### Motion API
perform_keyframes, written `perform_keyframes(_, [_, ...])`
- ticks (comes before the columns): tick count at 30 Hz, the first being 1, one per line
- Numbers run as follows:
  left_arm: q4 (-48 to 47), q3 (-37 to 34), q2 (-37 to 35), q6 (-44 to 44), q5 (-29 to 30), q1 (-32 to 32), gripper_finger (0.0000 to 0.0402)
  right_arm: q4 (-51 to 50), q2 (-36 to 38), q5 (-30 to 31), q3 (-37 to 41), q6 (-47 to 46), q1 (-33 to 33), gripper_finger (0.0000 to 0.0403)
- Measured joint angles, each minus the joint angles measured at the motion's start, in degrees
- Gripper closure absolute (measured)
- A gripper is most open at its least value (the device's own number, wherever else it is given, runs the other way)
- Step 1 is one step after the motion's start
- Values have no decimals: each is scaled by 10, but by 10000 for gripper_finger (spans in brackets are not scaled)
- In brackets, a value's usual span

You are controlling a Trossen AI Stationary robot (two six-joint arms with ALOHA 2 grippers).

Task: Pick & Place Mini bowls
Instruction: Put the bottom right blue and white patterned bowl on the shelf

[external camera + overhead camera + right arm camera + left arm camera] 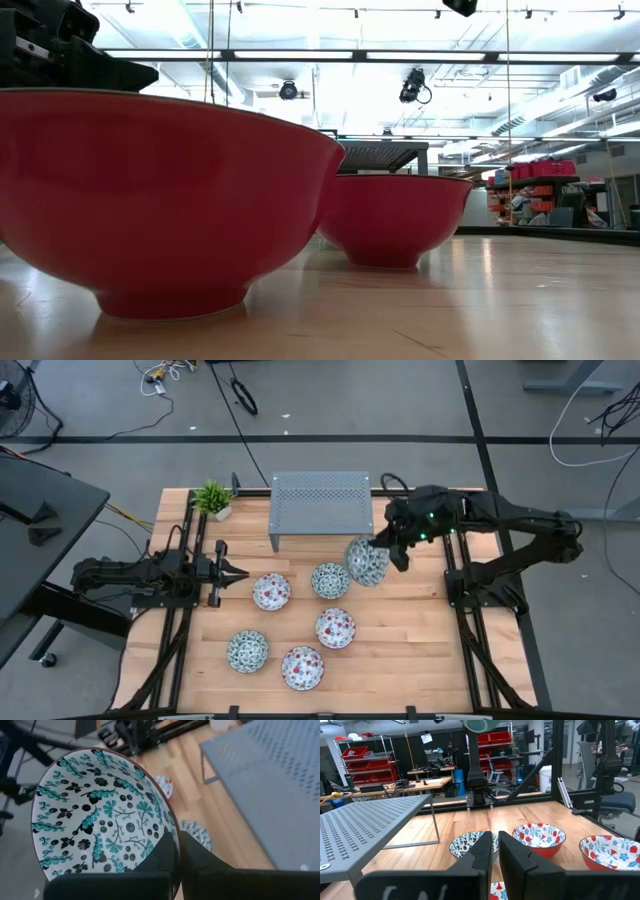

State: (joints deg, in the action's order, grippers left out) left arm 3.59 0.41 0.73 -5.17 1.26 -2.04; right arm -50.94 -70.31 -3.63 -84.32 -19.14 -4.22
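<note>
Five mini bowls sit upright on their bases on the table: reddish-pink ones (271, 591), (335, 628), (302, 667) and green-teal ones (330, 580), (247, 651). A sixth, green-teal bowl (367, 560) is in my right gripper (392, 550), by the near right corner of the grey perforated stand (320, 508). My left gripper (238, 570) waits shut at the table's left, pointing toward the bowls; its wrist view shows one teal (470, 843) and three red bowls (539, 836), (610, 851) ahead. The low view shows two bowls' red outsides (160, 200), (395, 215). My right gripper holds the green-teal bowl by its rim (173, 831), one finger inside (161, 854) and one outside (201, 862) the wall. The fingers come from the table's right. The bowl is lifted clear of the table and tilted, its patterned inside (100, 815) facing up and rightward.
The grey stand stands on thin legs at the table's far middle. A small potted plant (213, 498) sits at the far left corner. Bare wood lies at the near right (420, 650) and along the left side. Arm bases flank both table edges.
</note>
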Motion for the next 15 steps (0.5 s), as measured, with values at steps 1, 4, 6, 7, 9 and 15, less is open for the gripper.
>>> perform_keyframes(1, [0,0,0,0,0,0,365,0,-5,0,-8,0,-6,399])
perform_keyframes(4, [0,0,0,0,0,0,365,0,-26,-1,-35,0,-26,399])
perform_keyframes(6, [0,0,0,0,0,0,365,-1,-41,-1,-54,0,-41,399])
perform_keyframes(7, [0,0,0,0,0,0,365,-2,-48,0,-64,0,-48,399])
perform_keyframes(9, [0,0,0,0,0,0,365,-3,-63,0,-84,0,-65,399])
perform_keyframes(15, [0,0,0,0,0,0,365,-3,-105,0,-138,-10,-119,399])
